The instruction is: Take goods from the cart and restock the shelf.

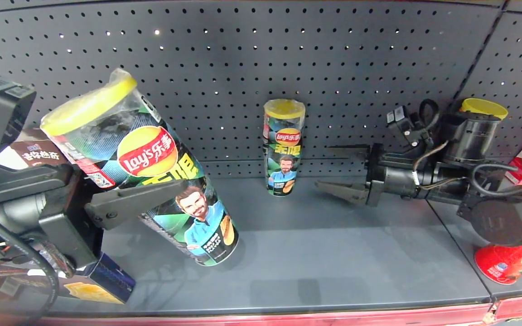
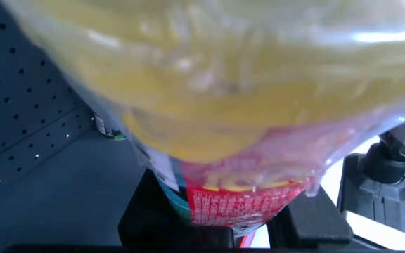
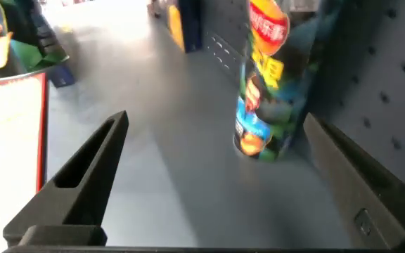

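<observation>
My left claw (image 1: 166,188) is clamped around the middle of the chip can (image 1: 147,154), 1 finger lying across its printed front and the other hidden behind it. The can hangs over the left part of the shelf (image 1: 333,253), base low and close to the shelf floor; I cannot tell whether it touches. Its long axis is well off vertical: the yellow lid is up and to my left, the base down and to my right, toward the shelf front, with the printed face turned out toward the head camera. My worry is that lean. If I let go like this, I judge the can would tip onto its side and could roll toward the front lip, so it needs righting first. The wrap looks glossy, so it might also slide in the grip as I rotate it. Swinging the left arm could brush the brown box (image 1: 39,156) behind it or the blue box (image 1: 102,280) below it. A 2nd can (image 1: 283,149) stands upright at the back, just before the pegboard panel (image 1: 243,54), lid up and label facing out. My right claw (image 1: 323,165) sits just beside it, spread wide and holding nothing, tips pointing at it. A small drift there could knock that can over. A red can (image 1: 510,262) lies on its side at the far right.
</observation>
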`<state>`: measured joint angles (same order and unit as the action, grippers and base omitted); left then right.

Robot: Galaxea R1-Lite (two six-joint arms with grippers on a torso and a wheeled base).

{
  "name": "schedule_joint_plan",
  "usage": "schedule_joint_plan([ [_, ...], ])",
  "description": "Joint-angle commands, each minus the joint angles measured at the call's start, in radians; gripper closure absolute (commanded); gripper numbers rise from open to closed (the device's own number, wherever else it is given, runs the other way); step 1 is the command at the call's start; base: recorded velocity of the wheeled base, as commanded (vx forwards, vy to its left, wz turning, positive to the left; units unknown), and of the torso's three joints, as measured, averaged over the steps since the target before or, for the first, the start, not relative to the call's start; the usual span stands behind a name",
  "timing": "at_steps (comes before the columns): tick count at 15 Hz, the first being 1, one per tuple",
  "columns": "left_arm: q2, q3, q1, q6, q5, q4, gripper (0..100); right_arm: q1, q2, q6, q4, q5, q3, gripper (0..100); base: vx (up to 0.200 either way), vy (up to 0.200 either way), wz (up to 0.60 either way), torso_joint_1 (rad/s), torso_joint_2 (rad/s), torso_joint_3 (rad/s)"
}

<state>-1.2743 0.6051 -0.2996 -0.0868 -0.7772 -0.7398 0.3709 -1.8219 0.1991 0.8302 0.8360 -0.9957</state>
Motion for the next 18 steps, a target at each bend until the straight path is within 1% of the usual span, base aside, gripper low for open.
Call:
schedule_joint_plan([
  [1, -0.007, 0.001, 0.0, -0.001, 0.0, -0.001, 100, -0.01, -0.126, 0.002, 0.032, 0.02, -0.093, 0, 0.0, 0.0, 0.0, 0.0, 0.0, 0.0],
  [10, -0.022, -0.001, 0.002, -0.001, 0.0, -0.004, 100, 0.014, -0.275, -0.003, 0.023, 0.022, -0.288, 0, 0.0, 0.0, 0.0, 0.0, 0.0, 0.0],
  [15, -0.033, -0.001, 0.007, -0.001, 0.0, -0.009, 100, 0.048, -0.29, -0.004, 0.023, 0.02, -0.282, 0, 0.0, 0.0, 0.0, 0.0, 0.0, 0.0],
  [17, -0.033, -0.002, 0.007, -0.001, 0.0, -0.009, 100, 0.062, -0.277, -0.004, 0.023, 0.018, -0.242, 0, 0.0, 0.0, 0.0, 0.0, 0.0, 0.0],
  [18, -0.033, -0.002, 0.007, -0.001, 0.0, -0.01, 100, 0.068, -0.254, -0.004, 0.026, 0.018, -0.198, 0, 0.0, 0.0, 0.0, 0.0, 0.0, 0.0],
])
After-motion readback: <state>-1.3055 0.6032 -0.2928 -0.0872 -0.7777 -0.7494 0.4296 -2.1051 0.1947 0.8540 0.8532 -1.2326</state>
